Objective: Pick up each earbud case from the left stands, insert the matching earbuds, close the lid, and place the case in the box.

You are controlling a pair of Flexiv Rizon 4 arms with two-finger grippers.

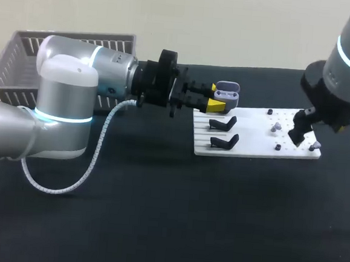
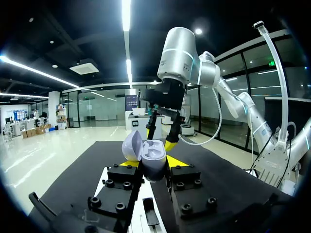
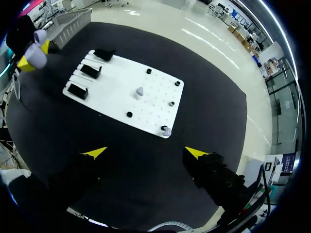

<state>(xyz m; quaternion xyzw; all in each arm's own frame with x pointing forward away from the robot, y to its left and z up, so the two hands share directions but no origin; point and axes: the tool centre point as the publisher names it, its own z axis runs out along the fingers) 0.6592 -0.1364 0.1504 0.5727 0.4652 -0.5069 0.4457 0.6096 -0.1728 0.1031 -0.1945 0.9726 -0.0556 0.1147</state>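
Earbud case [image 1: 228, 91]: pale grey, lid swung open, held off the table [image 1: 155, 226] over the far left corner of the white board [image 1: 253, 140]. Left gripper [image 1: 216, 96] is clamped on it, one yellow tip on each side of the body. In the left wrist view the case [image 2: 148, 156] sits upright between the fingers, with the lid tipped to one side and the inside showing.

Board: black stands [image 1: 224, 123] along its left part; three of them count in the right wrist view [image 3: 91, 71]. The right part is a peg field with small black pegs [image 3: 171, 103].

Earbuds: two pale ones on the peg field. One earbud [image 3: 140, 91] is near the middle, the other earbud [image 3: 166, 131] at the board's near right corner; they are well apart.

Right gripper [image 3: 146, 153]: above the right end of the board, fingers spread wide, nothing between them. In the head view it [image 1: 298, 132] hangs just beside the corner earbud [image 1: 315, 144].

Box: grey slatted basket [image 1: 24, 49] at the far left of the table, behind the left arm.
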